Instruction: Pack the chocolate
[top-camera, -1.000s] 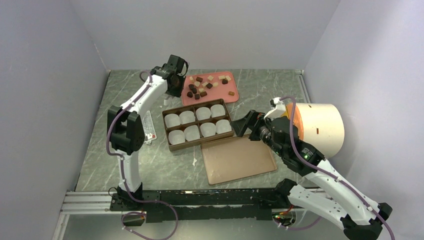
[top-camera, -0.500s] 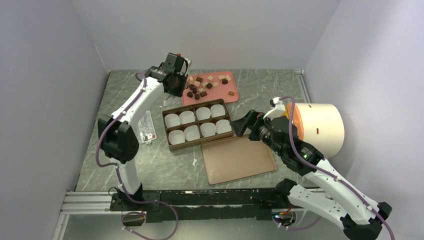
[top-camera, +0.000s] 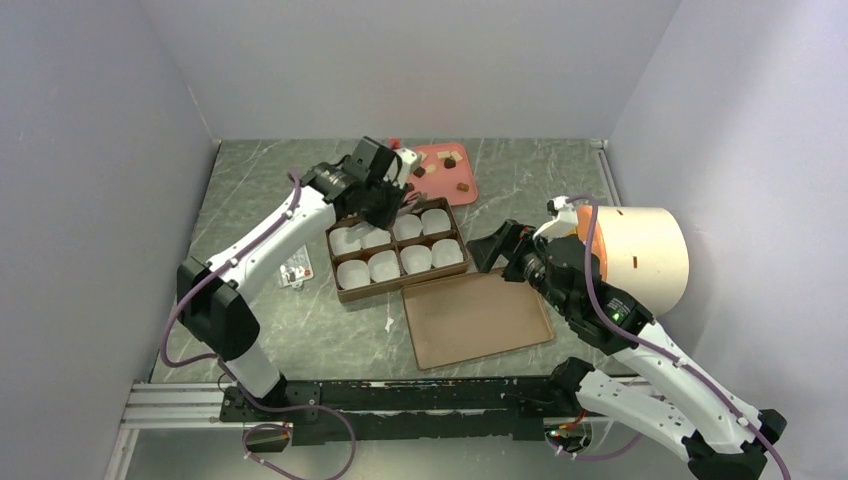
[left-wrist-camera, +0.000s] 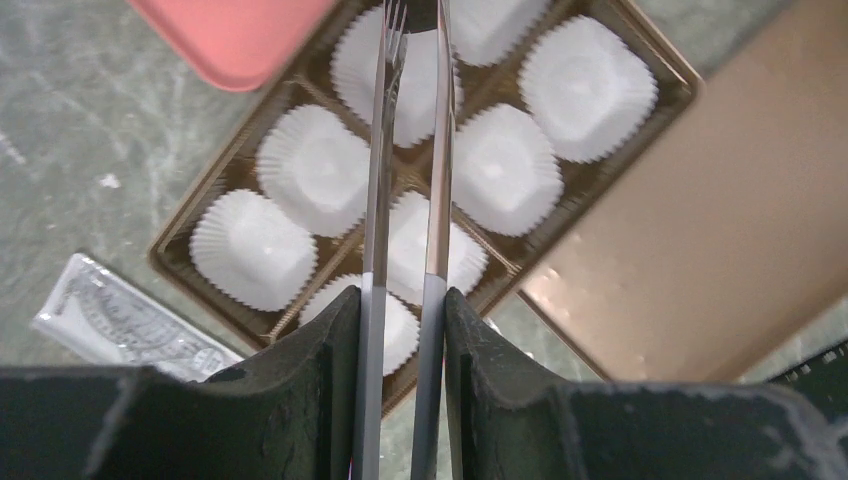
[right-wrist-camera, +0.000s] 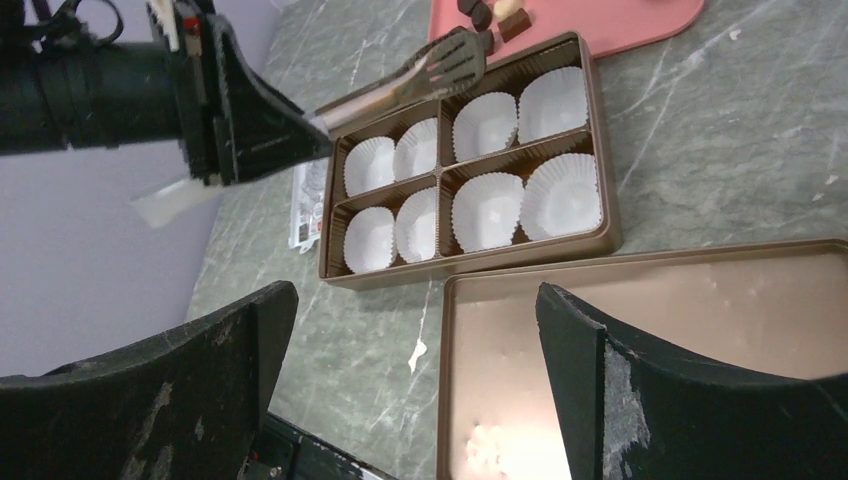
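Several chocolate chunks (top-camera: 448, 160) lie on the pink tray (top-camera: 445, 178); they also show in the right wrist view (right-wrist-camera: 490, 14). My left gripper (top-camera: 385, 188) is shut on metal tongs (left-wrist-camera: 405, 180). It holds the tongs over the brown box (top-camera: 342, 292) of white paper cups (left-wrist-camera: 315, 170). The tong tips (right-wrist-camera: 452, 60) reach the box's far edge near the tray. I cannot tell whether they hold a chunk. The cups in view look empty. My right gripper (right-wrist-camera: 412, 300) is open and empty, above the table by the box's near right corner.
A flat brown lid (top-camera: 475, 318) lies right of and nearer than the box. A white and orange cylinder (top-camera: 640, 255) stands at the right behind my right arm. A clear plastic packet (top-camera: 295, 272) lies left of the box.
My left arm has swung from the pink tray's left end toward me and to the right, carrying the tongs over the box. The right arm has barely moved.
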